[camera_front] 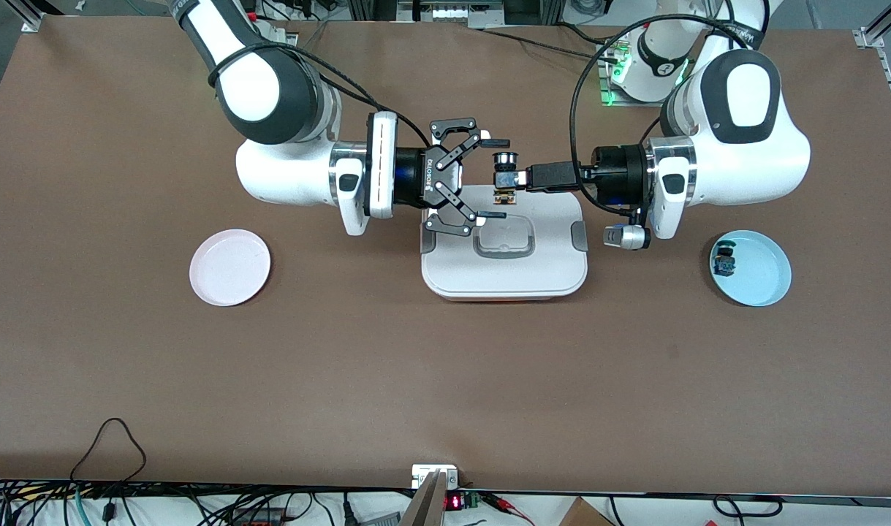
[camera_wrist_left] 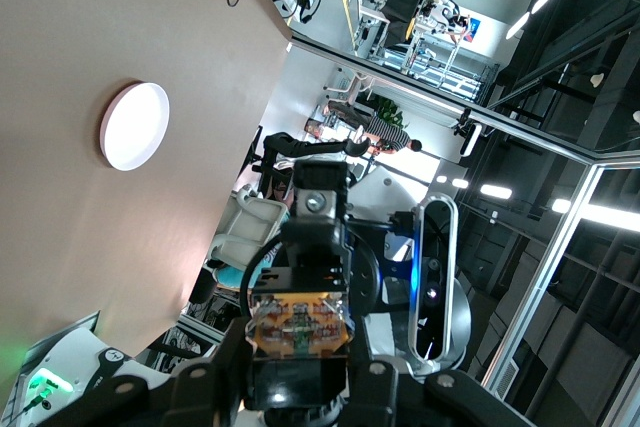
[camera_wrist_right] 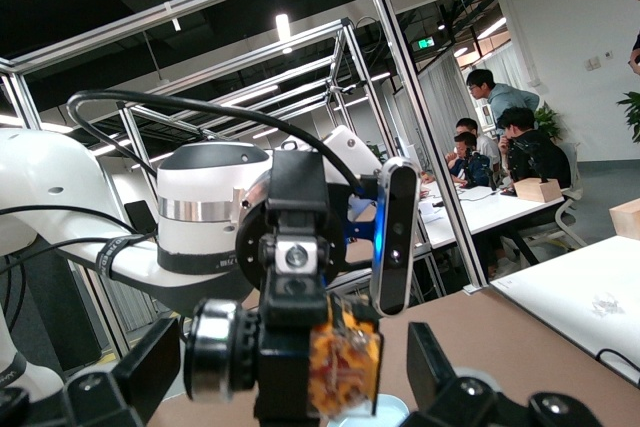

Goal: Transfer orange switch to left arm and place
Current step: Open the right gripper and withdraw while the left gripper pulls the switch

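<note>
Box (camera_front: 503, 263) beneath orange switch (camera_front: 505, 179) pinched by left fingers (camera_front: 522, 177), right fingers (camera_front: 495, 141) spread around it

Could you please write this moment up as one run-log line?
phase: handover over box | left gripper: shut on orange switch | right gripper: open around switch | pink plate: bare | blue switch: on blue plate
</note>
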Tool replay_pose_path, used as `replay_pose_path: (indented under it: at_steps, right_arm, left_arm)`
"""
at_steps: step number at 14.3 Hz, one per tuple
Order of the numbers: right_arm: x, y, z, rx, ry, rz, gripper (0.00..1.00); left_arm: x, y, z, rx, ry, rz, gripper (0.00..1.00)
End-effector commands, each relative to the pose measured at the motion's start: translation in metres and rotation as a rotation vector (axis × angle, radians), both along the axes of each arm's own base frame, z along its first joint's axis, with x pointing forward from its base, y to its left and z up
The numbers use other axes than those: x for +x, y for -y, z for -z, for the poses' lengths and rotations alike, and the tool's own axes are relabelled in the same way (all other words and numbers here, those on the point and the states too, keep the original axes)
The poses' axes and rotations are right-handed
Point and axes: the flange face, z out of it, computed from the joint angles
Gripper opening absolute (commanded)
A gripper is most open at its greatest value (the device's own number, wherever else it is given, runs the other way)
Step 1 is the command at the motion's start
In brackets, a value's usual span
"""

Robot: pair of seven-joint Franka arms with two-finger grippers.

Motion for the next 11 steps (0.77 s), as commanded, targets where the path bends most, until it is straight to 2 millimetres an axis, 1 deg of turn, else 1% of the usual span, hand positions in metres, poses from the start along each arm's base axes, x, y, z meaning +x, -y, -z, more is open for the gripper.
replay_pose_path:
  at_steps: [1,2,3,6,8,10,11]
  right_arm:
    - [0.000,0.024,-0.003,-0.003,0.010,0.016,1.00]
    - [0.003,0.031,-0.001,0.002,0.010,0.003,1.00]
    - [0.008,0.041,0.002,0.013,0.010,-0.014,1.00]
    - [0.020,0.070,0.006,-0.010,0.040,-0.052,1.00]
    - [0.026,0.089,0.014,-0.028,0.044,-0.068,1.00]
    - [0.033,0.113,0.020,-0.062,0.052,-0.073,1.00]
    - [0.038,0.128,0.023,-0.087,0.060,-0.080,1.00]
  left_arm:
    - [-0.003,-0.007,-0.004,0.051,0.039,0.034,0.26]
    - [-0.003,-0.008,-0.003,0.093,0.058,0.057,0.26]
    - [-0.002,-0.011,-0.006,0.128,0.083,0.076,0.26]
    - [-0.002,-0.018,-0.003,0.273,0.145,0.138,0.26]
    - [-0.001,-0.023,-0.011,0.387,0.210,0.214,0.26]
    - [0.004,-0.043,-0.014,0.508,0.252,0.279,0.26]
    - [0.005,-0.049,-0.017,0.569,0.288,0.315,0.26]
